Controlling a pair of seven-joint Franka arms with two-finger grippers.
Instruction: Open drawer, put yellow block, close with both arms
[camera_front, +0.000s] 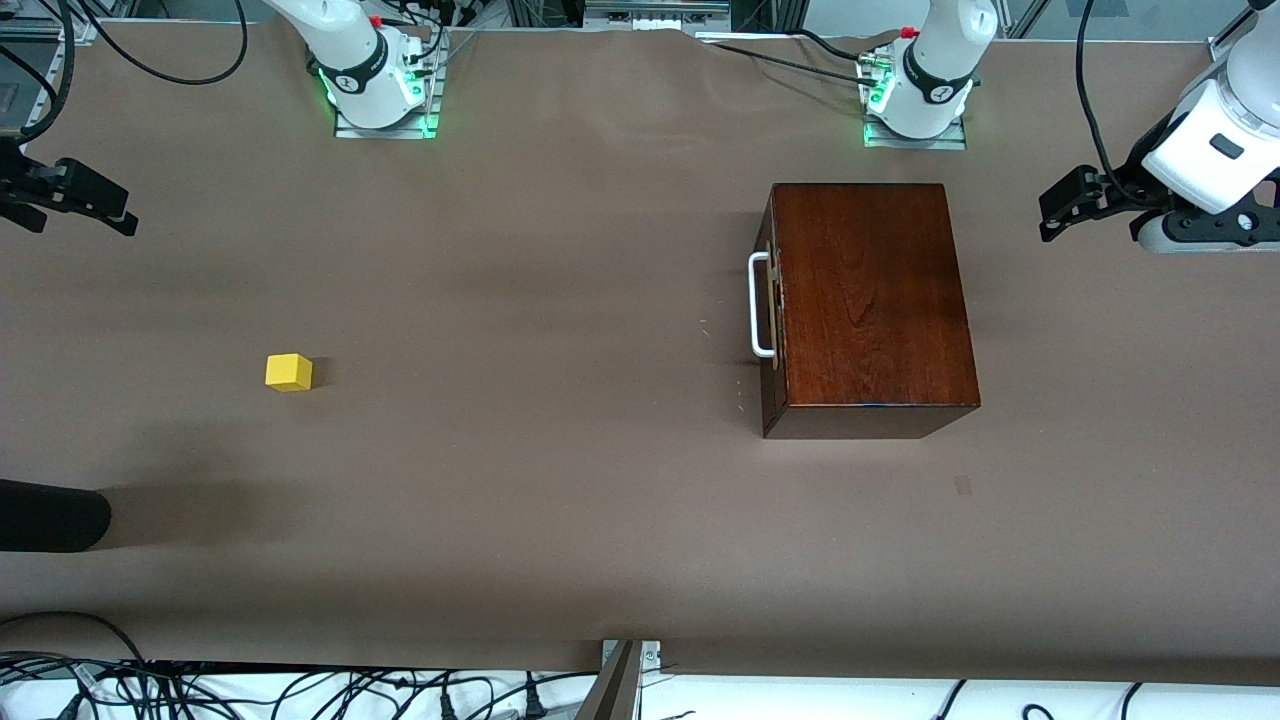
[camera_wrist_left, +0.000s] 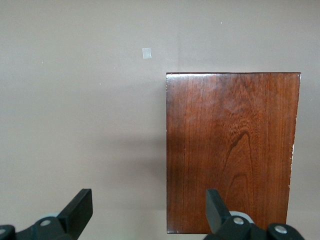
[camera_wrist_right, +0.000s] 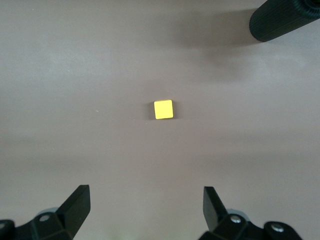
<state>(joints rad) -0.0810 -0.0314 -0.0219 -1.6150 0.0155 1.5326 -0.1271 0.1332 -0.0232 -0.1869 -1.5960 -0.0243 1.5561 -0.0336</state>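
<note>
Item: box (camera_front: 875, 300), glossy mahogany-coloured wood with visible grain, rectangular, standing on the brown table (camera_front: 560, 480) toward the left arm's end. Drawer (camera_front: 770, 310) shut flush into the box, dark front, white bar handle (camera_front: 760, 305) facing the table's middle. Item: block (camera_front: 289, 372), small bright yellow cube, matte, sharp-edged, lying alone toward the right arm's end, well apart from the box. Item: black cylinder (camera_front: 50, 515), ribbed, at the table edge nearer the camera than the block. Left gripper (camera_front: 1075, 205): raised over the table's end beside the box, fingers spread wide, holding nothing. Right gripper (camera_front: 85, 200): raised over the opposite end, fingers likewise wide, empty; its wrist view looks straight down on the block. Status: nothing begun; opening the drawer appears to be the step in hand. Next move likely calls for one gripper to come down to the handle, close across the thin bar and pull straight out, perhaps with the box steadied against sliding.
</note>
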